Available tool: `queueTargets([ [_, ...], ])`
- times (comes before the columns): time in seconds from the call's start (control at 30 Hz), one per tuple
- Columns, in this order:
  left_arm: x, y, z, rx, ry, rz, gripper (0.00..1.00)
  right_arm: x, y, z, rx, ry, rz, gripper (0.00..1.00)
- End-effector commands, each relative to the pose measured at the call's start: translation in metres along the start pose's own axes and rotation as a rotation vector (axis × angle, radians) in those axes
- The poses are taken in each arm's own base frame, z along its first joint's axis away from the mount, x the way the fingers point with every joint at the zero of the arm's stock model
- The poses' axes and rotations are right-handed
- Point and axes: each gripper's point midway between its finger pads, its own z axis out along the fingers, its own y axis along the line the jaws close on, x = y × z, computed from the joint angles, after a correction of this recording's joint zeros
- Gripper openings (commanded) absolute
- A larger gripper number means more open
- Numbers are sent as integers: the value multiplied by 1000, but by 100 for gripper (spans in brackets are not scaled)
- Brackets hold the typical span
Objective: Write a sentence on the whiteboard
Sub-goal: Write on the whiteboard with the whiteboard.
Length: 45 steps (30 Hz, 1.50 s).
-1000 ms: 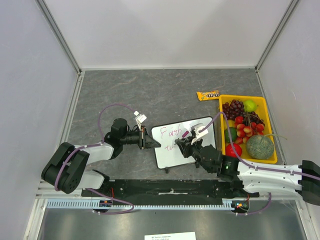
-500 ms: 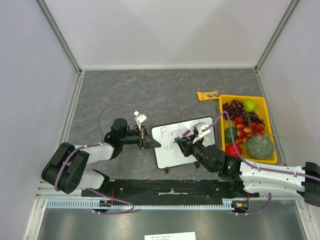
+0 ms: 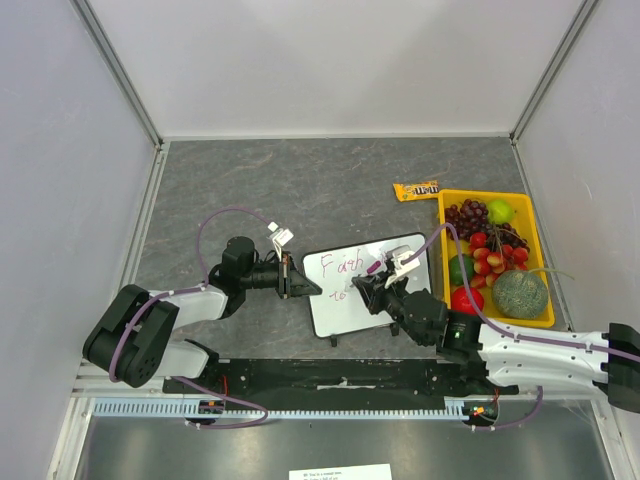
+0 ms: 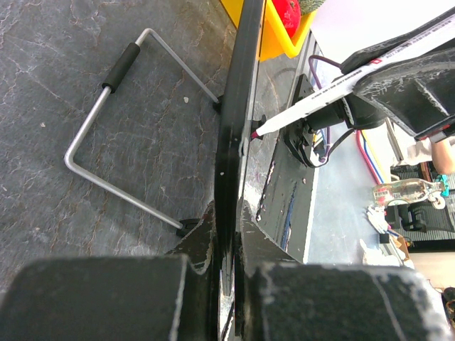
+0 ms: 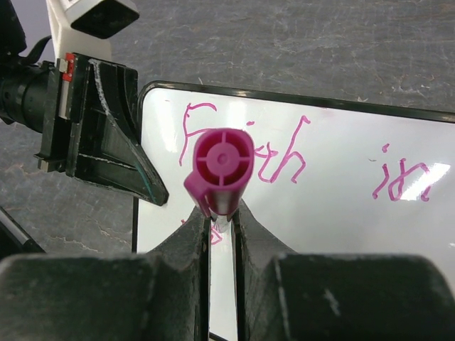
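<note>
left gripper [image 4: 226, 220]: jaws closed on the left edge of the whiteboard [image 4: 238, 106], black frame pinched between my fingers. the left wrist view sees the board edge-on. behind it a bent wire stand [image 4: 106, 142] with a black sleeve lies on the grey table [image 4: 85, 57].

right gripper [image 5: 222, 213]: jaws closed around a marker [image 5: 220, 167], its pink cap end towards the wrist camera. in the left wrist view the marker's tip meets the board's writing face; it looks like contact, but i cannot be sure.

the sentence [image 5: 284, 160]: pink lettering, "Faith in" along the top line. a short start of a second line sits below "Faith", mostly hidden by the marker in the right wrist view.

board position: on the table between my two arms, near the front edge, slightly skewed.

further right: a yellow tray [image 3: 447, 200] of fruit, with grapes, a melon [image 3: 520, 294] and red and green pieces. a candy packet [image 3: 416, 189] lies just beyond the tray's far left corner.
</note>
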Motion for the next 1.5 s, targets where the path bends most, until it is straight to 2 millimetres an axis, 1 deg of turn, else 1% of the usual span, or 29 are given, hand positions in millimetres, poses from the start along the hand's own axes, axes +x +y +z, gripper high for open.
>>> queueTargets([
  [0.0, 24, 25, -1, -98, 60, -1, 2, -1, -10, 2, 53, -23, 15, 0],
  [0.1, 24, 25, -1, -99, 61, -1, 2, 5, -13, 2, 67, -12, 9, 0],
  [0.6, 24, 25, -1, -98, 60, 0, 2, 24, -16, -5, 45, 42, 24, 0],
  [0.8, 24, 26, -1, -102, 58, 0, 2, 20, -14, -3, 46, 29, 21, 0],
  [1.13, 24, 26, -1, -101, 59, -1, 2, -11, -17, -4, 78, -59, 38, 0],
  [1.37, 24, 25, -1, -100, 60, -1, 2, -11, -13, -1, 71, -56, 35, 0],
  [1.47, 24, 25, -1, -100, 58, 0, 2, -8, -17, -1, 90, -51, 34, 0],
])
